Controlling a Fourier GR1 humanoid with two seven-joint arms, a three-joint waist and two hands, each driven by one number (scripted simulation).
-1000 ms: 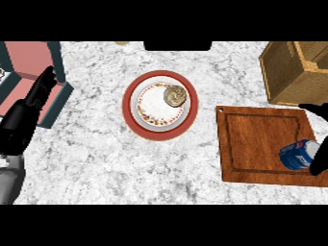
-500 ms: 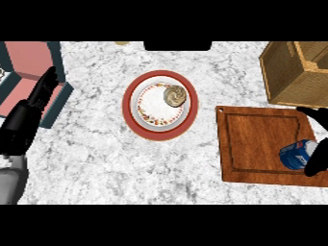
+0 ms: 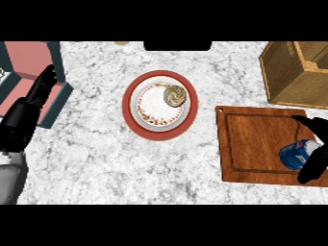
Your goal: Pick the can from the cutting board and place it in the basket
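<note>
**Right hand reaching round the can on the cutting board**

The can [image 3: 293,154], blue with white markings, is lying on the wooden cutting board [image 3: 258,144] in the lower right of the frame, near the board's right edge. The right hand [image 3: 321,149] is sitting at the right edge of the frame, with its thumb arching over the can from above and its fingers [image 3: 311,169] running down along the can's right and lower side, but the hand is still open, not yet curled round the can. The can is resting on the board; it is not being lifted yet.

The basket [image 3: 297,72], a tan woven box, is standing in the upper right corner, just above the cutting board and apart from the can.

The left hand [image 3: 33,103] is resting at the left of the frame with straight, relaxed fingers pointing up, holding nothing, lying over a pink and dark teal box [image 3: 24,60] in the upper left.

A red-rimmed plate [image 3: 159,104] is sitting at the centre of the marble counter [image 3: 102,163], carrying a round, beige, swirled item [image 3: 174,95] on its upper right part.
</note>
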